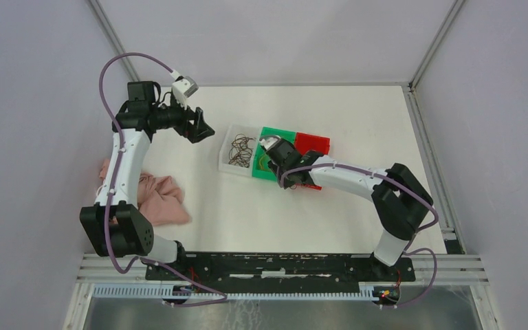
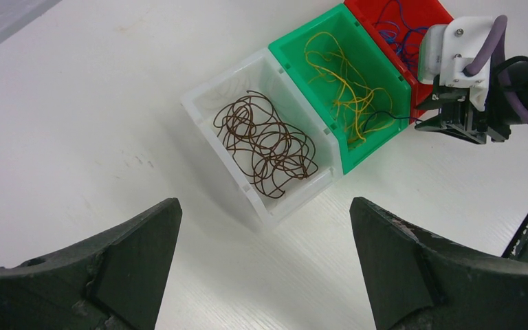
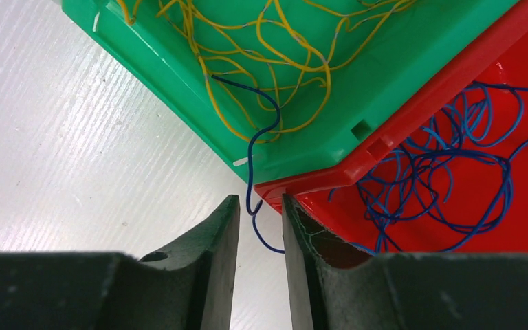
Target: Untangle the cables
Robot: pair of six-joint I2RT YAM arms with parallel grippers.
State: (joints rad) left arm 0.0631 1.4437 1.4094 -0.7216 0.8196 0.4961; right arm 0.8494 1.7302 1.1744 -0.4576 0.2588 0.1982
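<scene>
Cables (image 2: 265,144) are binned on the desk (image 2: 75,103); one blue strand (image 3: 250,185) is draped over the green bin (image 3: 316,148) rim, flanked ungripped by the narrowed right hand (image 3: 259,206); the left hand (image 2: 265,210) is spread wide.

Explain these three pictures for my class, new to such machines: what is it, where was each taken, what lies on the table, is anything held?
Two robot arms are bolted at the table's near edge, each ending in a two-finger gripper. One picture looks down from above; the others come from wrist cameras, so the dark shapes below are fingers. Three bins stand in a row: a white bin of brown wires, a green bin of yellow wires, a red bin of blue wires. A pink cloth lies on the table's left. The left gripper is wide open, empty. The right gripper straddles a blue strand trailing out of the green bin, not yet pinched.
</scene>
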